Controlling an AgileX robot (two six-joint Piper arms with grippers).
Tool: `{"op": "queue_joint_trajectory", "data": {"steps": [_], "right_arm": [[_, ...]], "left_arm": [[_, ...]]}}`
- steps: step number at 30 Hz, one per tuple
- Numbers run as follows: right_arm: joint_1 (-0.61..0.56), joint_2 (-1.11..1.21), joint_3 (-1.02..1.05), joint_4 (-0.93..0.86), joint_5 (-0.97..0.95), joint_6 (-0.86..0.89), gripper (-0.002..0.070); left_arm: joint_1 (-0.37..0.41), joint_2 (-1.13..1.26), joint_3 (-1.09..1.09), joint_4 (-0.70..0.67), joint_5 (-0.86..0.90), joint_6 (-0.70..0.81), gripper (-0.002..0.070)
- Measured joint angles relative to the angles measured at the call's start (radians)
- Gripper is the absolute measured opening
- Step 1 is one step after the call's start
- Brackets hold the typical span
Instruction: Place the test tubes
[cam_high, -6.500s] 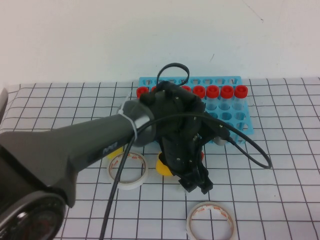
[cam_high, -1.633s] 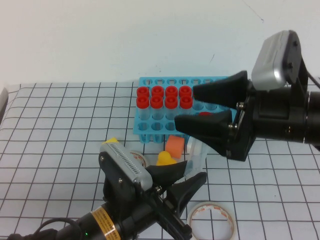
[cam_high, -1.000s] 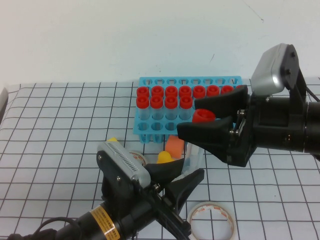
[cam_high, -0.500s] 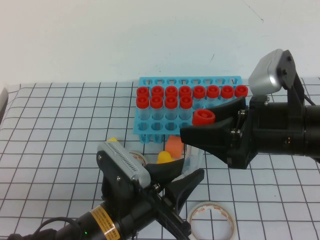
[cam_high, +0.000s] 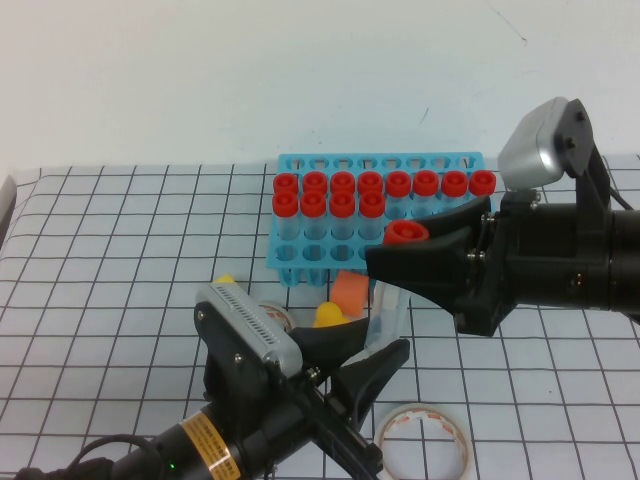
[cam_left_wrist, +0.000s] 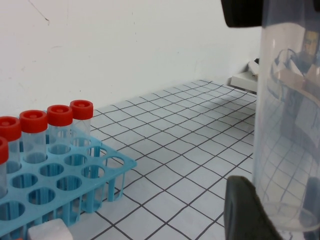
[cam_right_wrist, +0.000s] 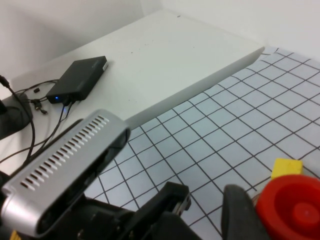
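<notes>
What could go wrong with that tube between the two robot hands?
1. The left gripper grips the clear test tube low down; the right gripper, level with its red cap, might pull it askew or drop it.
2. A falling tube could hit the blue rack or the orange block.

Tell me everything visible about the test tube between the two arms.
Clear plastic test tube with a red cap, looking empty, slightly tilted, in front of the blue rack. The left end effector, coming from the near side, grips its lower body; the right end effector, reaching from the right, is at the cap.
</notes>
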Motion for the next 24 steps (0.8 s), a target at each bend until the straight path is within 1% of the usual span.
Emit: {"op": "queue_joint_trajectory", "data": {"steps": [2, 5, 7, 10, 14, 15, 17, 19, 20, 21, 22, 24], "right_arm": [[0.000, 0.000, 0.000, 0.000, -0.002, 0.000, 0.0274], [0.000, -0.002, 0.000, -0.002, -0.037, -0.015, 0.0274], [0.000, -0.020, 0.000, -0.010, -0.090, -0.024, 0.0274], [0.000, -0.073, 0.002, -0.035, -0.190, -0.030, 0.0274], [0.000, -0.161, 0.002, -0.052, -0.283, -0.031, 0.0274], [0.000, -0.185, 0.002, -0.057, -0.296, -0.031, 0.0274], [0.000, -0.232, 0.004, -0.062, -0.305, -0.031, 0.0273], [0.000, -0.279, 0.022, -0.064, -0.311, -0.031, 0.0273], [0.000, -0.315, 0.051, -0.064, -0.326, -0.031, 0.0273], [0.000, -0.332, 0.068, -0.066, -0.333, -0.031, 0.0273], [0.000, -0.343, 0.083, -0.066, -0.339, -0.031, 0.0273], [0.000, -0.361, 0.118, -0.067, -0.349, -0.031, 0.0273]], "left_arm": [[0.000, 0.000, 0.000, 0.000, 0.000, 0.000, 0.0258], [0.000, -0.001, 0.000, 0.000, 0.000, 0.000, 0.0356], [0.000, -0.007, 0.000, -0.002, 0.000, 0.000, 0.0402], [0.000, -0.045, 0.002, -0.002, 0.000, 0.013, 0.0426], [0.000, -0.136, 0.030, -0.008, 0.000, 0.079, 0.0425], [0.000, -0.170, 0.041, -0.016, 0.005, 0.091, 0.0410], [0.000, -0.247, 0.068, -0.035, 0.059, 0.109, 0.0352], [0.000, -0.348, 0.100, -0.049, 0.171, 0.135, 0.0236], [0.000, -0.460, 0.124, -0.051, 0.298, 0.169, 0.0118], [0.000, -0.519, 0.135, -0.051, 0.372, 0.188, 0.0077], [0.000, -0.567, 0.139, -0.051, 0.448, 0.197, 0.0050], [0.000, -0.688, 0.146, -0.051, 0.596, 0.213, 0.0020]]}}
